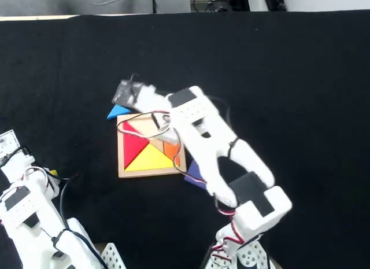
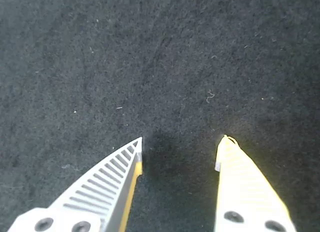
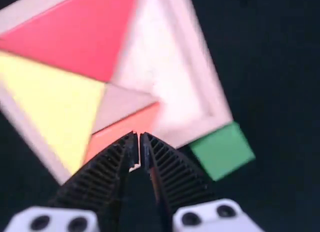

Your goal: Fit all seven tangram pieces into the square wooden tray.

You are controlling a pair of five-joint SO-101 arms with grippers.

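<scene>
Nearest, left pincer (image 2: 182, 142) spread wide over black counter (image 1: 300, 78). Farther in, square wooden tray (image 1: 121, 159) holding red triangle (image 1: 134, 143), yellow triangle (image 1: 149, 159), orange piece (image 1: 171, 148), tan triangle; right pincer (image 3: 138, 137) closed tight above orange piece. Just beyond tray's far corner, blue triangle (image 1: 118, 111).

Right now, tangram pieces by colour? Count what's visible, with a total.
red piece: 1
yellow piece: 1
orange piece: 1
light blue piece: 1
purple piece: 1
green piece: 1
tan piece: 1
Total: 7 visible. Red, yellow, orange and tan are in the tray; the other 3 are on the cloth beside it.
</scene>
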